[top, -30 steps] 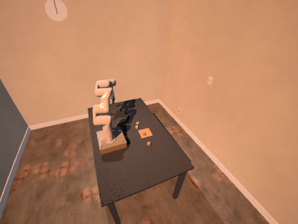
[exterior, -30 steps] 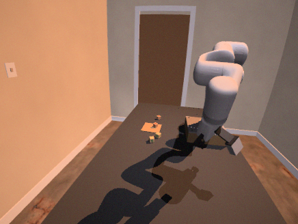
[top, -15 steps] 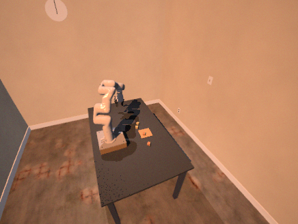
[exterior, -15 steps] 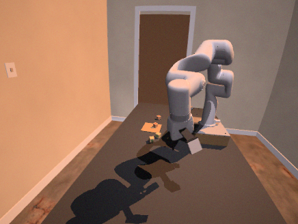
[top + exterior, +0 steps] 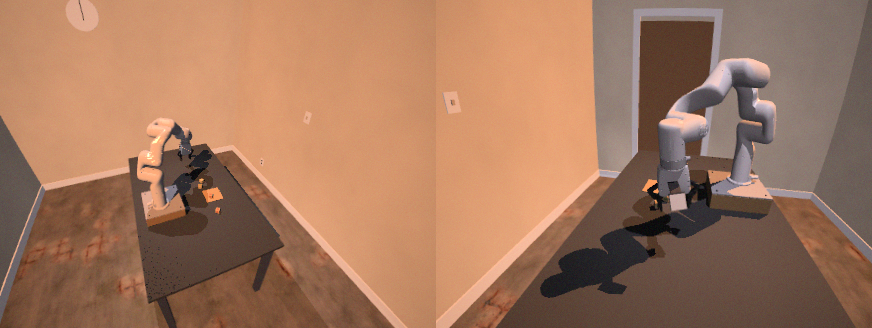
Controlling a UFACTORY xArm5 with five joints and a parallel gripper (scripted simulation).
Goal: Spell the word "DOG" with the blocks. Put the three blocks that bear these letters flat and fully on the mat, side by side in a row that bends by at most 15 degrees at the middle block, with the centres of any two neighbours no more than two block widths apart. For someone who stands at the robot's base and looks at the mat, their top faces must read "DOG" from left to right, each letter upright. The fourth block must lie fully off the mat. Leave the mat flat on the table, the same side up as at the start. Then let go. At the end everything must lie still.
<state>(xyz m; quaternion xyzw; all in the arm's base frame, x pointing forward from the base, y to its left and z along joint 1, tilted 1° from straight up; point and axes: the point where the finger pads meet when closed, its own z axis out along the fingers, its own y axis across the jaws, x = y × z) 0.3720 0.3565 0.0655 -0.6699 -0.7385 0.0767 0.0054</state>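
We see the arm [image 5: 159, 150] bent over from its tan base block [image 5: 172, 216] with the gripper [image 5: 184, 153] hanging above the far part of the dark surface [image 5: 215, 250], well apart from the mat [image 5: 210, 193]. Its fingers [image 5: 654, 192] stand wide, with nothing between them. In the top view the orange mat lies flat near the base, with a block [image 5: 213, 194] on it. Two more blocks sit just beyond the mat's far edge, and a fourth block [image 5: 217, 210] lies on the surface off the mat's near side. We cannot read any letters. In the exterior view the gripper hides most of the mat.
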